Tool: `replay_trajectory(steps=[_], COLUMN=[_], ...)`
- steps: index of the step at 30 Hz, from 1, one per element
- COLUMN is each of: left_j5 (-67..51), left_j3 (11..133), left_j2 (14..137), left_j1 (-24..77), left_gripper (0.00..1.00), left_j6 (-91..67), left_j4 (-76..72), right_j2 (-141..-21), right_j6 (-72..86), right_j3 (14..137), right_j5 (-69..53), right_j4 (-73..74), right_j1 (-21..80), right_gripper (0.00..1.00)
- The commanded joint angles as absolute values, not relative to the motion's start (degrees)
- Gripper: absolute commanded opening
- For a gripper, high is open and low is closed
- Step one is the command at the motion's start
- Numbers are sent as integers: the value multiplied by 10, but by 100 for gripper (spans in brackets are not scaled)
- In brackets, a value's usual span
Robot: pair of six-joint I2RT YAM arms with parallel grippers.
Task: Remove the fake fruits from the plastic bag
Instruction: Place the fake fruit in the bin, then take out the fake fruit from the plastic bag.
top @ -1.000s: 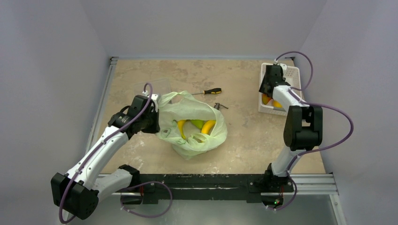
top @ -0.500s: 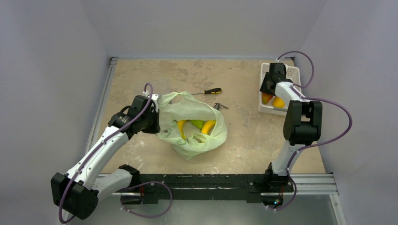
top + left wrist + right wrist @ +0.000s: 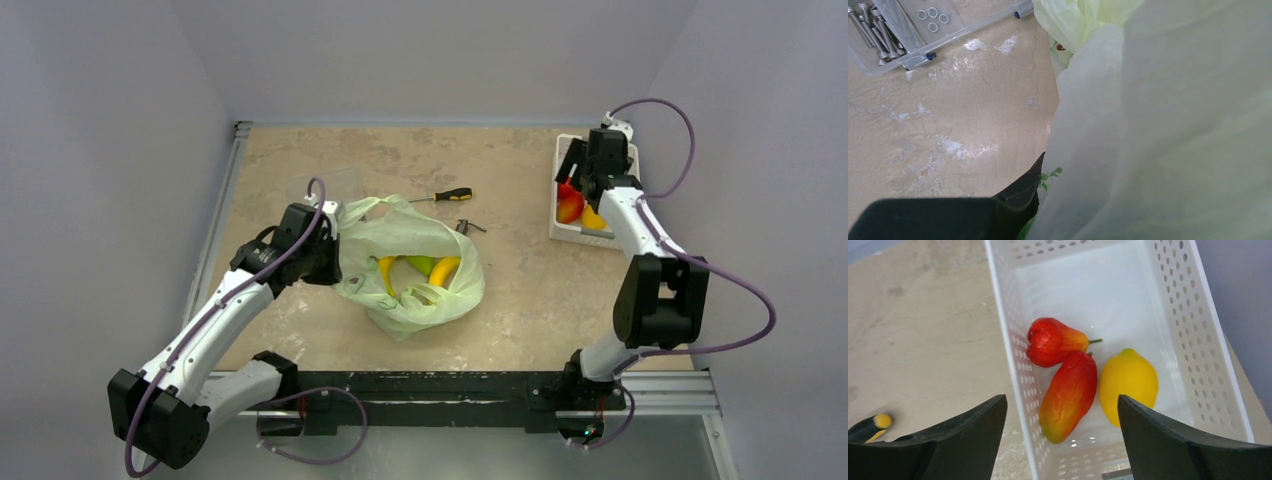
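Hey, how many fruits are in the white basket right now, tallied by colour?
Red fruit: 1
Red-orange fruit: 1
Yellow fruit: 1
Total in the basket: 3

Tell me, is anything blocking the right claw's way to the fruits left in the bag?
Nothing visible does. The right gripper hangs open over the white basket; the fake fruits lie in the plastic bag, in its open mouth. A screwdriver lies flat beside that path, not across it.
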State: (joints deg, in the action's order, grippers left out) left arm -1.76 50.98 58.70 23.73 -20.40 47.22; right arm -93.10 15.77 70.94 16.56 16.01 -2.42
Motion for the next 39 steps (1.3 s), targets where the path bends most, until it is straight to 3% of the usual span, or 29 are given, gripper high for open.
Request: replay_trajectory(steps=[1,7,16,23,31,39], left_j5=[-25,-21,-2,3,3,3], left_j3=[523,529,555,544,538,538], left_j2=[576,580,599,624,621,622], left_j1=[240,240,255,256,256,256], left_gripper=[0,0,0,0,0,0], left_j6=[-204,-202,-186,-190,-187,-182], left_j4=[464,465,498,486,483,480], right_j2=[-871,-824,-658,-570,-688,-821], right_j6=[149,115,120,118,188,265], right_j3=[687,642,488,440,444,455], right_j5=[122,110,-81,-70,8,133], right_j4=[119,124,87,46,-48,-170], right_j1=[25,146,236,399,532,558], right_gripper=[81,79,73,69,68,66])
